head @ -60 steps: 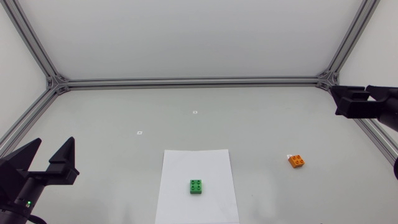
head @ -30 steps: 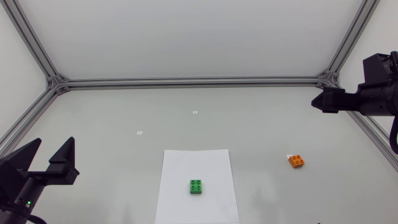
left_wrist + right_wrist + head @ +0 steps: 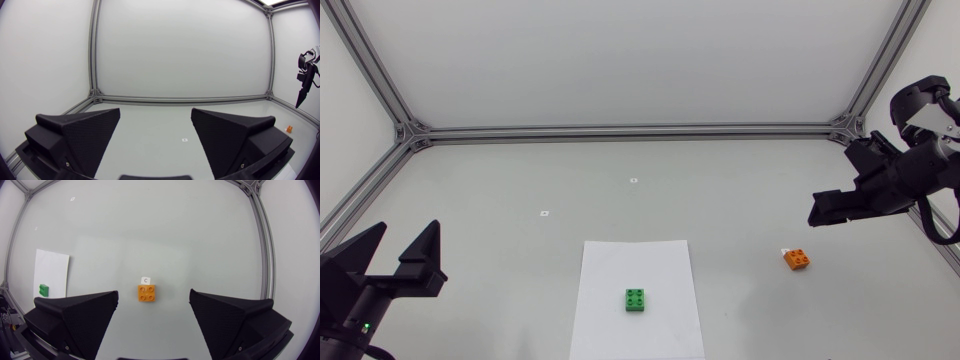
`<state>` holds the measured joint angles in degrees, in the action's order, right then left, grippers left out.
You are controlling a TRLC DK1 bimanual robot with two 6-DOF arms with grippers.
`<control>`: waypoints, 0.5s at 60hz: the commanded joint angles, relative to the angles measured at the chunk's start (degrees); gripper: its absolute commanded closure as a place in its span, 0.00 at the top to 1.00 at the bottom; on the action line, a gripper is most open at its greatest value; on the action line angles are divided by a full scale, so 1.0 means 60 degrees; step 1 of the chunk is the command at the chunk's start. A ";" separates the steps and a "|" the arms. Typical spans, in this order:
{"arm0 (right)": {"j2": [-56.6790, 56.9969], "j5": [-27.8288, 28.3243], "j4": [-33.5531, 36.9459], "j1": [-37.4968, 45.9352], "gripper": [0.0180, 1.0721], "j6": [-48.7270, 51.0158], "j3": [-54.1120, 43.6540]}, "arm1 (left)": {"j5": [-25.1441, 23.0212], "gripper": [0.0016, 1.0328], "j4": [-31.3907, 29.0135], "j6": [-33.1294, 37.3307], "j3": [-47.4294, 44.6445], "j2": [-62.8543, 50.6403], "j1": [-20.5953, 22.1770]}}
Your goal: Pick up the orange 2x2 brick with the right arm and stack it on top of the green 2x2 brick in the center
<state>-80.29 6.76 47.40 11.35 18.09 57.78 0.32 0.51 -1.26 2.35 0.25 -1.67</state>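
A robotics lab test cell: aluminium-profile frame (image 3: 620, 130), white panel walls (image 3: 620, 60), matte grey table (image 3: 740, 190).

The first brick (image 3: 636, 300) sits on a sheet (image 3: 635, 265) at the worktop's (image 3: 620, 180) front middle. The second brick (image 3: 797, 259) lies well right of it, with a tag (image 3: 145, 280) seemingly touching its far side, below the right pincer (image 3: 820, 210).

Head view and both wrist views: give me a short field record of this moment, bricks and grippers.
orange brick: on the bare table, right of the white sheet, small label beside it, untouched
green brick: on the white sheet, nothing on top
right gripper: open, above the orange brick, no contact
left gripper: open, empty, at the table's left side
stack: not yet done
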 commanded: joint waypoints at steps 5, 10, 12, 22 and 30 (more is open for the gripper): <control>-0.0856 -0.0454 0.0538 -0.0223 0.96 0.0296 0.0404 | -0.0053 0.96 -0.0144 0.0122 -0.0392 0.0075 -0.0029; -0.1105 -0.0542 0.0728 -0.0369 0.96 0.0325 0.0463 | -0.0053 0.96 -0.0130 0.0122 -0.0392 0.0075 -0.0029; -0.1135 -0.0571 0.0772 -0.0413 0.96 0.0311 0.0463 | -0.0038 0.96 -0.0144 0.0122 -0.0392 0.0075 -0.0029; -0.1647 -0.0761 0.0728 -0.0779 0.96 0.0150 0.0360 | -0.0038 0.96 -0.0144 0.0122 -0.0392 0.0075 -0.0029; -0.1955 -0.0908 0.0465 -0.0926 0.96 0.0003 0.0229 | -0.0038 0.96 -0.0130 0.0122 -0.0392 0.0075 -0.0029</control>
<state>-90.45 2.04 50.74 6.44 18.55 59.57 0.32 0.49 -1.26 2.35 0.25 -1.67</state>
